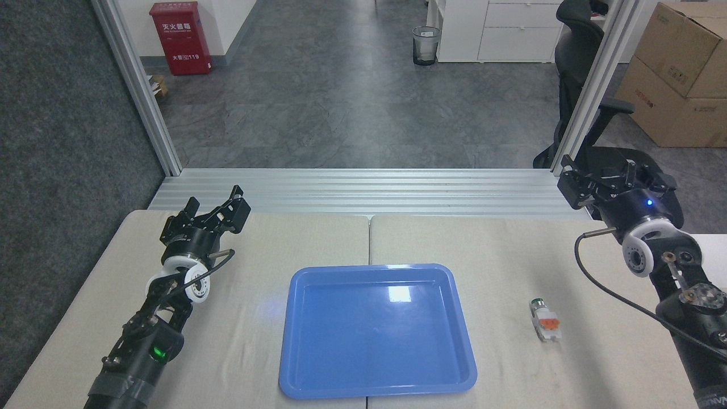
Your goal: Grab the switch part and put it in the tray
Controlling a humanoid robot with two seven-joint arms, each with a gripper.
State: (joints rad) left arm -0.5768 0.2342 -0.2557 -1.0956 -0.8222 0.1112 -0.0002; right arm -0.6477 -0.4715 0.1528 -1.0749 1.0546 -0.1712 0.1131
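The left tool point(218, 207) is seen parked over the far left part of the bench point(244, 341), fingers spread apart and nothing held between them. The right tool point(599, 179) is found at the far right edge, up near the aluminium rail; its fingers look parted too, with nothing gripped, though it's dark against the chair point(579, 85) behind it so not much detail can be made out.

The tray point(377, 332) is laid flat around the middle of the bench, glossy blue, with only a light glare spot seen inside it. The switch part point(545, 320) is found on the cloth-covered bench to the right of the tray, clearly apart from its rim, and well short of the right tool. It's lying on its side, with the silver end and green tip pointed away from the robot and the white block with the orange piece nearer.

Beyond the bench, a grey floor, a red cabinet point(180, 38), a waste bin point(426, 45) and cardboard boxes point(679, 74) can be spotted.
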